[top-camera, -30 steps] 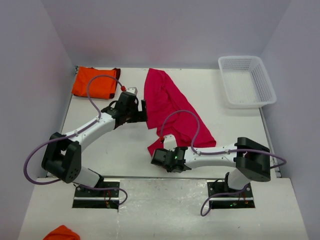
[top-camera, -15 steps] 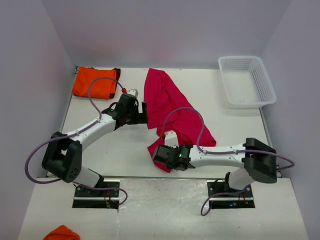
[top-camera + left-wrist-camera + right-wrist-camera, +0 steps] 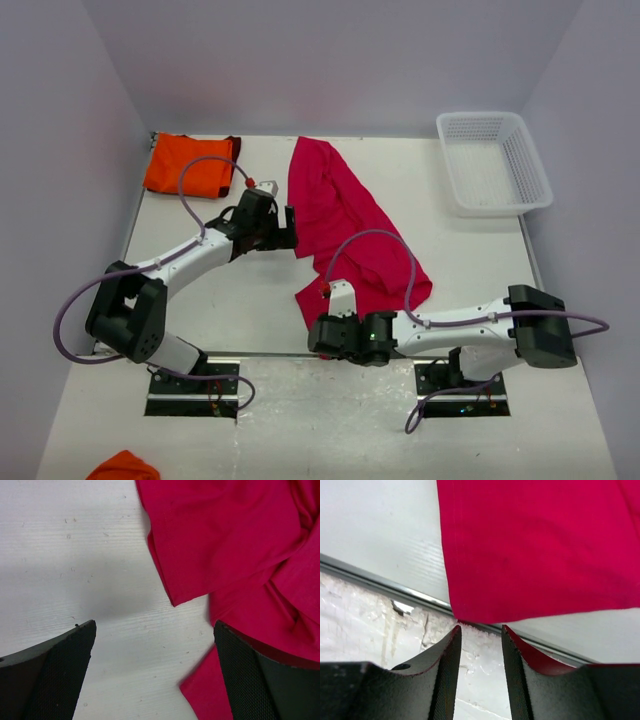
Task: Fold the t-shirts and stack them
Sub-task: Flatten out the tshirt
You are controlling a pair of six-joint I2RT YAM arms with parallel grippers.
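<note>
while soft and matte, the crimson-pink t-shirt (image 3: 345, 215) lies crumpled in a long diagonal heap mid-surface (image 3: 240, 300), folds and stitched seams showing, one hem corner at the near metal-edged lip. orange t-shirt (image 3: 185, 165) with a dark maroon edge sits folded flat in the far left corner. white lattice basket (image 3: 495, 160) far right. left arm reaches forward, left pincer (image 3: 152, 645) released wide, black textured jaws straddling the pink shirt's left edge, gripping nothing. right arm lies low along the near edge, right pincer (image 3: 480, 630) partly parted, hem corner just beyond its tips, unclamped.
</note>
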